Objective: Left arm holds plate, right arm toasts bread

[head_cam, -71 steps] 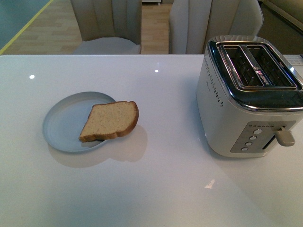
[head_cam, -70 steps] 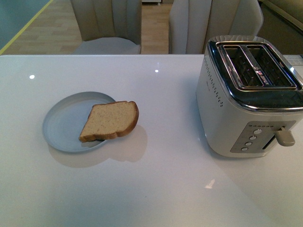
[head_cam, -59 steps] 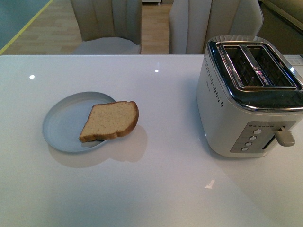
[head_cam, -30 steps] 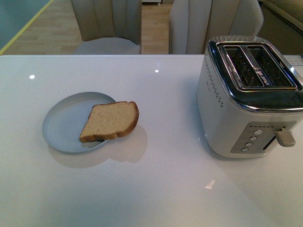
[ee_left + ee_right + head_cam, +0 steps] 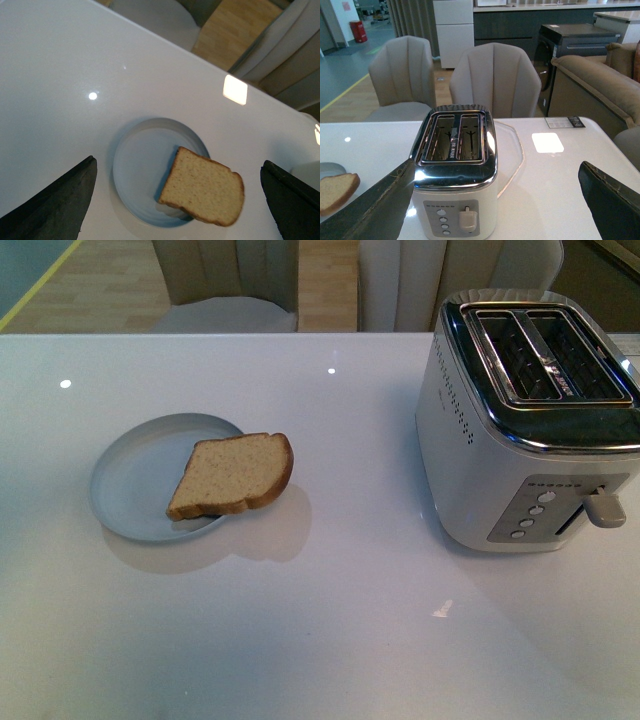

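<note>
Bread (image 5: 232, 475) lay overhanging the plate (image 5: 130, 480) rim, apart from the left gripper (image 5: 177, 165), whose splayed fingers (image 5: 60, 200) framed it; the right gripper (image 5: 496, 167), equally splayed, framed the toaster (image 5: 454, 175).

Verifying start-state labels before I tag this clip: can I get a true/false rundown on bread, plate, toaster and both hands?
1. The bread lies wholly inside the plate. False: one end overhangs the rim on the side nearer the toaster.
2. Both toaster slots are empty. True.
3. The left hand is shut on the plate. False: it is open, touching neither plate nor bread.
4. The right hand is open. True.
5. The toaster lies on its side. False: it stands upright on the table.
</note>
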{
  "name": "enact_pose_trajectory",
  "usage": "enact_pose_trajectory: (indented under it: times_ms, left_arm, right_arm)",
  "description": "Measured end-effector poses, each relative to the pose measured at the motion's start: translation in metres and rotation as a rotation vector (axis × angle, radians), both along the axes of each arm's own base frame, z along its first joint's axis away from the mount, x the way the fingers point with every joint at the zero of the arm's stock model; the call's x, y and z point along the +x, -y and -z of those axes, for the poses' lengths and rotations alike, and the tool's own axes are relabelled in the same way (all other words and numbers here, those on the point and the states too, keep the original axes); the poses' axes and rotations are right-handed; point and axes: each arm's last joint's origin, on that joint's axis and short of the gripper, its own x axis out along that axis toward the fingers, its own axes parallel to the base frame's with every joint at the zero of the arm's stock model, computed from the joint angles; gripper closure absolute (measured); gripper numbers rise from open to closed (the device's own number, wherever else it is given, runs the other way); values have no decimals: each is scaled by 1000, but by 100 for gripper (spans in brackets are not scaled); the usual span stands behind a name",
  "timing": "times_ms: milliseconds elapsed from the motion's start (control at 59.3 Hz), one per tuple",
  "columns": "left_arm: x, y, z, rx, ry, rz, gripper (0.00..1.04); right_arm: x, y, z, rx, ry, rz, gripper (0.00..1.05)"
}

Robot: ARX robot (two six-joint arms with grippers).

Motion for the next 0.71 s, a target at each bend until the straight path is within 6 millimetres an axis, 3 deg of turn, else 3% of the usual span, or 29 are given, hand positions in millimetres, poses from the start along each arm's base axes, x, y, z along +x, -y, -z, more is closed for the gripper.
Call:
enact_pose_trajectory:
  times_ms: [169,388,708]
  left_arm:
    - [42,-5,38,-10,-90,0,7]
    - [79,-8,88,-77,-194,-7,7]
    - [92,0,123,-206,-301,-38,7]
  right_arm:
    - [0,0,0,0,0,0,9]
    - [0,0,0,0,0,0,9]
    - [0,0,0,0,0,0,9]
